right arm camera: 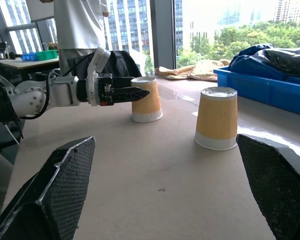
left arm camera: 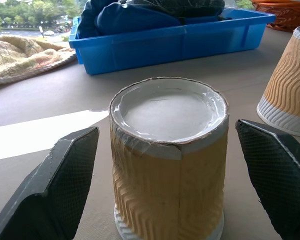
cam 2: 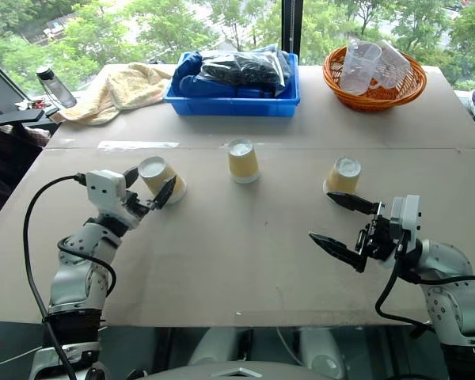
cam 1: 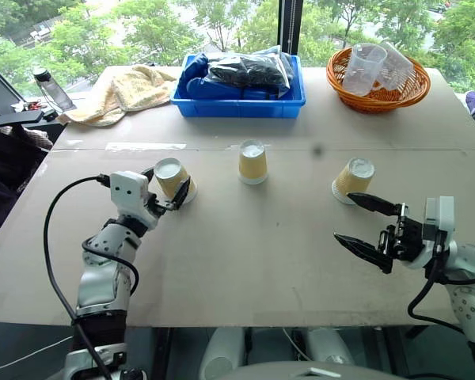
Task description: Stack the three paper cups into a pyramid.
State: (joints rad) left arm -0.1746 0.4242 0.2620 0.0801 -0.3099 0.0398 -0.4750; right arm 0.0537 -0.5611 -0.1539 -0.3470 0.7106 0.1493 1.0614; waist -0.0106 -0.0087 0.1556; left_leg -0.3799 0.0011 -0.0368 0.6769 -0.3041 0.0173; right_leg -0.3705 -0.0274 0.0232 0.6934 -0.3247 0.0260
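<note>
Three paper cups stand upside down in a row across the table: the left cup (cam 1: 172, 179), the middle cup (cam 1: 252, 161) and the right cup (cam 1: 353, 180). My left gripper (cam 1: 168, 184) is open, with one finger on either side of the left cup (left arm camera: 169, 150) and a gap showing on both sides. My right gripper (cam 1: 347, 218) is open and empty, pointing left, just in front of the right cup and apart from it. The right wrist view shows the middle cup (right arm camera: 217, 117) and the left cup (right arm camera: 146, 99) beyond.
At the table's far edge there are a blue bin (cam 1: 239, 107) of dark bags, an orange basket (cam 1: 378, 98) holding clear plastic cups (cam 1: 364, 67), a yellow towel (cam 1: 123, 91) and a bottle (cam 1: 54, 91). A person (right arm camera: 82, 25) stands beyond the table's left end.
</note>
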